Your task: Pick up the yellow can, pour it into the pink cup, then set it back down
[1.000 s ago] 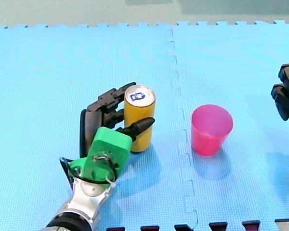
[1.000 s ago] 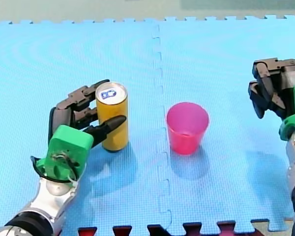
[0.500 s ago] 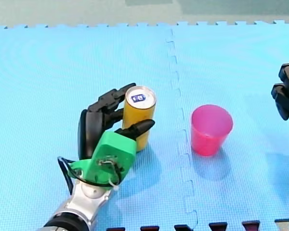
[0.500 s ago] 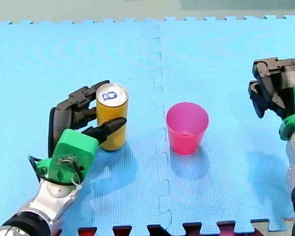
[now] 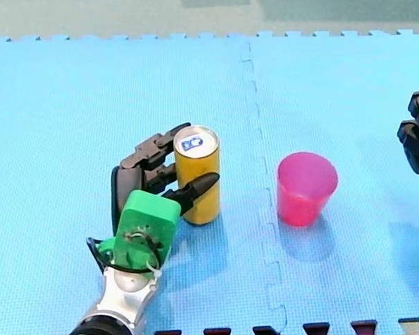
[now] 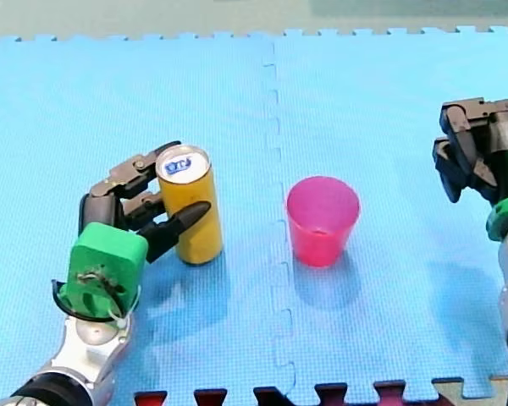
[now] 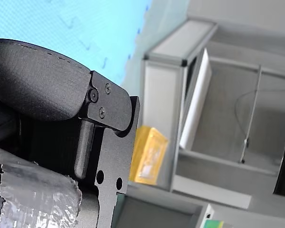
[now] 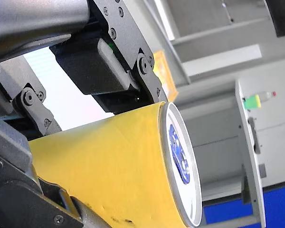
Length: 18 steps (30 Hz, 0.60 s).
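The yellow can (image 5: 198, 178) leans slightly on the blue mat, left of centre, with its silver top and blue tab facing up. My left hand (image 5: 195, 157) is shut on it: the thumb crosses the front and the black fingers (image 6: 129, 178) wrap the far left side. In the second wrist view the can (image 8: 109, 166) lies between the same black fingers (image 8: 92, 64). The pink cup (image 5: 306, 187) stands upright to the can's right, a short gap away. My right hand (image 6: 472, 156) hangs at the right edge, holding nothing, well to the right of the cup.
The blue foam mat has a jigsaw seam (image 5: 260, 167) running front to back between can and cup. Its far edge (image 5: 195, 36) meets a grey floor. Dark red pieces (image 6: 322, 394) line the front edge. The first wrist view has shelving and a yellow box (image 7: 148, 155) behind it.
The can stood more upright half a second ago and now leans slightly, a little further left. My left wrist has swung left with it. The right hand has edged right.
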Each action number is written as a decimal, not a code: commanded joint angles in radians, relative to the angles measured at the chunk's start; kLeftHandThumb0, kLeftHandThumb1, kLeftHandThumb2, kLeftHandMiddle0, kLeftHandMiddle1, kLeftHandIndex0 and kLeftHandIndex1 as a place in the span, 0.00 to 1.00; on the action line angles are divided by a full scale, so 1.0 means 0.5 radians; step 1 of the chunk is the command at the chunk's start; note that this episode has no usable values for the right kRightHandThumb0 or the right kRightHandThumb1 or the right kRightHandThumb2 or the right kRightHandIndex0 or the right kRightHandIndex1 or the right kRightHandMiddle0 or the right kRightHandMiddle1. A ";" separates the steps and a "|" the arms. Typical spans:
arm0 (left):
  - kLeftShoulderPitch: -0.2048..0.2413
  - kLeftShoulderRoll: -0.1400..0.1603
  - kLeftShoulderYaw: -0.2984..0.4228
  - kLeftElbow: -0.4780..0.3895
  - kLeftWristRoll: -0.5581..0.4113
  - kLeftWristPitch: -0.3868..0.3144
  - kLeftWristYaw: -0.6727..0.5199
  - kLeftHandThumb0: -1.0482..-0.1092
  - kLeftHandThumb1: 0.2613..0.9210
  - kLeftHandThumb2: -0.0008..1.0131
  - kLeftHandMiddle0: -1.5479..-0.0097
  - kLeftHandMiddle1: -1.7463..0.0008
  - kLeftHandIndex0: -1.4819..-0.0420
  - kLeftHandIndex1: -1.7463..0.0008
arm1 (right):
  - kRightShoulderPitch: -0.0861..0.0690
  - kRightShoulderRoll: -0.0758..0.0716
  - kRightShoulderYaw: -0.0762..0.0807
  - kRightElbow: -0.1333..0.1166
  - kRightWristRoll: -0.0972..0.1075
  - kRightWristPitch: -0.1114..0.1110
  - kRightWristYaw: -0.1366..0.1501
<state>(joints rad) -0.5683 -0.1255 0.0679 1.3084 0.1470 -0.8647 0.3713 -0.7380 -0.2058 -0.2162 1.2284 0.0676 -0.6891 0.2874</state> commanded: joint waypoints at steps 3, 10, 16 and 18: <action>0.009 -0.028 0.087 0.000 -0.101 -0.036 -0.119 0.73 0.80 0.00 0.17 1.00 0.22 1.00 | 0.005 -0.018 -0.007 -0.003 0.011 0.010 0.008; 0.000 -0.055 0.192 0.004 -0.216 -0.037 -0.289 0.72 0.80 0.00 0.17 1.00 0.22 1.00 | -0.001 -0.018 -0.008 -0.004 0.016 0.019 0.013; 0.004 -0.036 0.162 0.005 -0.140 -0.046 -0.239 0.73 0.79 0.00 0.17 1.00 0.22 1.00 | 0.003 -0.017 -0.006 -0.010 0.015 0.018 0.012; 0.007 -0.024 0.135 0.006 -0.091 -0.053 -0.186 0.73 0.79 0.00 0.17 1.00 0.22 1.00 | 0.005 -0.014 -0.005 -0.014 0.014 0.016 0.011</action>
<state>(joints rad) -0.5636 -0.1430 0.1435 1.3112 0.0878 -0.8753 0.2639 -0.7381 -0.2091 -0.2178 1.2249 0.0723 -0.6825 0.2945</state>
